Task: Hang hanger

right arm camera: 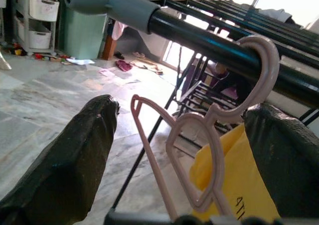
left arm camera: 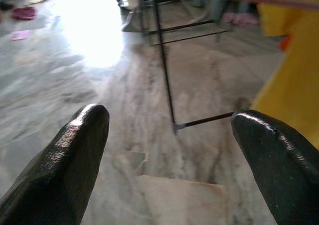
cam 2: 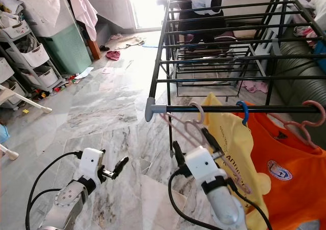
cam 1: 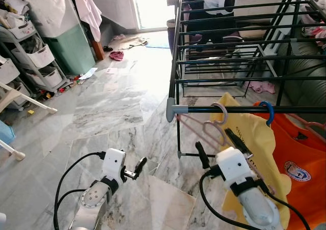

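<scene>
Right gripper (cam 1: 218, 144): fingers spread wide either side of the pink hanger (right arm camera: 209, 150), not gripping it. Hanger hooked over the black rail (right arm camera: 209, 43) near its grey end cap, beside a yellow shirt (cam 1: 260, 138). Left gripper (cam 1: 136, 168): fingers apart, empty, high over the marble floor (cam 1: 112, 113).

Bright daylight, blown-out doorway (cam 1: 153, 6), glare on marble floor (cam 1: 117, 108), sharp focus

The right hand (cam 1: 216, 146) and its silver arm cover the lower part of the pink hanger (cam 1: 213, 129) and much of the yellow shirt (cam 1: 254, 138). The orange shirt (cam 1: 300, 164) runs off the picture's right edge.
</scene>
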